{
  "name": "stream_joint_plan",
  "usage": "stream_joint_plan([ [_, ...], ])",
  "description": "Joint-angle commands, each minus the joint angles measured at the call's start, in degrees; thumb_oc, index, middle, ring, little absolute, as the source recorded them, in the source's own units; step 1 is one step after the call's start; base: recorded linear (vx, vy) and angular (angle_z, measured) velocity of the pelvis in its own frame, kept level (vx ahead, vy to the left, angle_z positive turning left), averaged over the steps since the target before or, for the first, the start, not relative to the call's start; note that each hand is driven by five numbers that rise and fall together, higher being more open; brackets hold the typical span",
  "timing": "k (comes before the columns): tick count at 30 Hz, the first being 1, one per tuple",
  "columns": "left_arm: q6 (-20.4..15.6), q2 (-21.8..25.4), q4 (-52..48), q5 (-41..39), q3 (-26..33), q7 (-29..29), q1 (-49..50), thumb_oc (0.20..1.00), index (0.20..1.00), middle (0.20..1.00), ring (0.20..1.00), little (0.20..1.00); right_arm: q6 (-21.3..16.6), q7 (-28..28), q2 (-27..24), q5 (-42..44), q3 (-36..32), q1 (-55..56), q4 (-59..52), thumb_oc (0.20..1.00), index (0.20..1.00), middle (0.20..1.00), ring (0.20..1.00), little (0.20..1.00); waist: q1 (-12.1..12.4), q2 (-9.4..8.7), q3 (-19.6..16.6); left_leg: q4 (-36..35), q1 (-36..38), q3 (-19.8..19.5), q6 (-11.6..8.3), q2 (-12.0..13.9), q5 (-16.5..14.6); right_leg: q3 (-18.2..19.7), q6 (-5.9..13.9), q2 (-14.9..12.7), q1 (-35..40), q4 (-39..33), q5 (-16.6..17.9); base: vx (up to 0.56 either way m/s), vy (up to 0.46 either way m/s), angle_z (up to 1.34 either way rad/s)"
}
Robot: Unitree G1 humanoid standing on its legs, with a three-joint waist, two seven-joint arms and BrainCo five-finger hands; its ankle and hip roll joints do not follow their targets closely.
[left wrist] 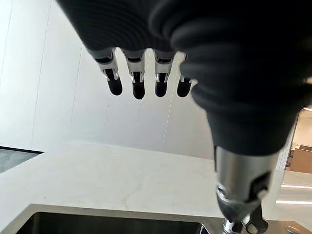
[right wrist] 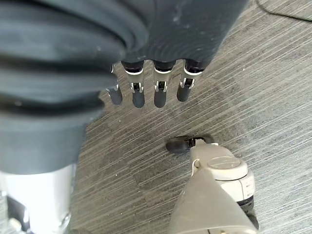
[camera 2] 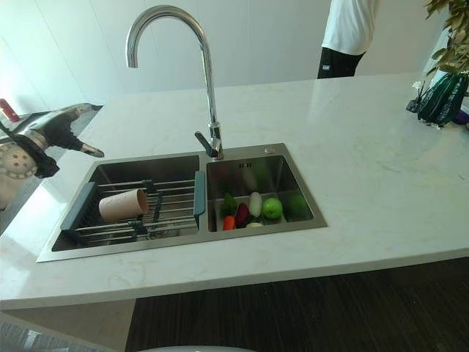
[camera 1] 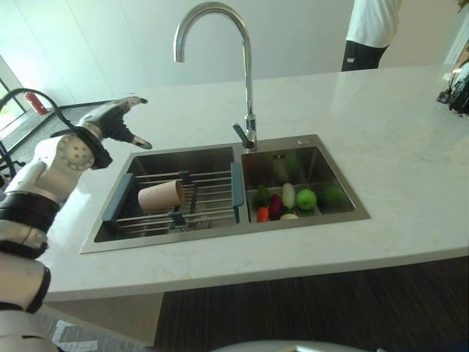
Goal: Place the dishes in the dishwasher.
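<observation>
A beige cup (camera 1: 162, 196) lies on its side on a wire rack (camera 1: 209, 198) across the left basin of the steel sink (camera 1: 121, 243). My left hand (camera 1: 117, 121) hovers above the counter at the sink's far left corner, fingers (left wrist: 138, 87) relaxed and empty. It is clearly apart from the cup. My right hand (right wrist: 146, 95) hangs over grey carpet, its fingers straight and holding nothing.
The right basin holds vegetables and a green apple (camera 1: 306, 199). A tall chrome faucet (camera 1: 248, 110) rises behind the sink's divider. A person (camera 1: 370, 33) stands beyond the white counter (camera 1: 396, 154). A dark plant pot (camera 2: 442, 99) sits at the counter's far right.
</observation>
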Motion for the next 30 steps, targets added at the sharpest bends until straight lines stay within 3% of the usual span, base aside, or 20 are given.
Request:
stream_joint_plan([
  [1, 0.80, 0.85, 5.18, 3.25, 2.33, 0.18, -3.54, 1.000, 1.000, 1.000, 1.000, 1.000, -0.06, -0.48, -0.64, -1.16, -0.03, -1.83, 0.08, 1.000, 1.000, 1.000, 1.000, 1.000, -0.17, -0.42, -0.16, 0.27, 2.73, 1.06, -0.60, -0.42, -4.37, 3.07, 3.82, -0.73, 0.31, 0.05, -2.16, 0.00, 0.000, 0.00],
  [10, 2.86, -3.59, 7.82, 6.82, 2.42, 0.35, -0.27, 1.000, 1.000, 1.000, 1.000, 1.000, -0.58, -0.97, -0.18, -2.15, 0.71, -0.96, -1.20, 1.000, 1.000, 1.000, 1.000, 1.000, -0.85, -0.68, 0.51, 0.27, 2.77, 1.64, -0.45, -0.38, -4.22, 2.94, 3.88, -0.91, 0.30, 0.05, -2.03, 0.00, 0.011, -0.02],
  [21, 2.84, -7.51, 12.65, 10.19, 2.58, 2.05, 2.83, 1.000, 1.000, 1.000, 1.000, 1.000, -2.53, 0.03, -2.20, -3.58, 1.00, -0.22, -4.26, 1.000, 1.000, 1.000, 1.000, 1.000, -1.59, -1.20, 2.34, 0.27, 1.99, 2.21, -0.47, -0.29, -3.74, 3.03, 4.07, -1.29, -0.50, 0.05, -1.57, 0.04, 0.037, -0.01],
  [30, 1.24, -6.36, 19.27, 8.53, 0.05, 2.56, -3.50, 1.000, 1.000, 1.000, 1.000, 1.000, -4.32, 1.11, -3.87, -2.53, 1.66, -1.05, -6.27, 1.000, 1.000, 1.000, 1.000, 1.000, -2.23, -1.53, 4.64, 0.27, -1.03, 1.93, -0.50, -0.52, -3.18, 4.89, 4.44, -1.50, -3.74, 0.05, -0.71, 0.00, 0.022, -0.01],
])
